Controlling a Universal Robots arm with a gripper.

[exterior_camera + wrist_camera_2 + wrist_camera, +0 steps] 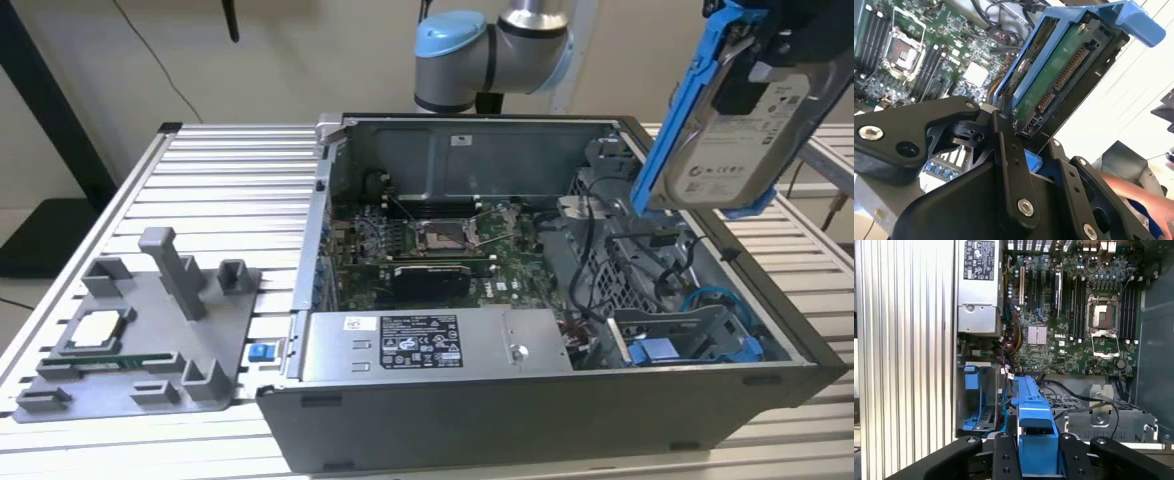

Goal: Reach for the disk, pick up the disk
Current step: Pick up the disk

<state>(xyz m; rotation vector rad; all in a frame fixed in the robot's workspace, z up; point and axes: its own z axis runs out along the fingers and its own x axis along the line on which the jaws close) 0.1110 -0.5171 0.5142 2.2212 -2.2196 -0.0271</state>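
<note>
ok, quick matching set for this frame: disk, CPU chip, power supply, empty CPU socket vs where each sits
Things:
1. disk
2. CPU chip
3. power supply
4. empty CPU socket

Places:
A. on the grey fixture beside the case
B. on the motherboard
C. held in the gripper above the case
D. inside the case, along its near wall in the exterior view

Pairs: 1-C, 2-A, 3-D, 4-B

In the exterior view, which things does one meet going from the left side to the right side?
Grey holder tray with the small square chip → open computer case → disk in its blue frame, held up by the pincer.
</note>
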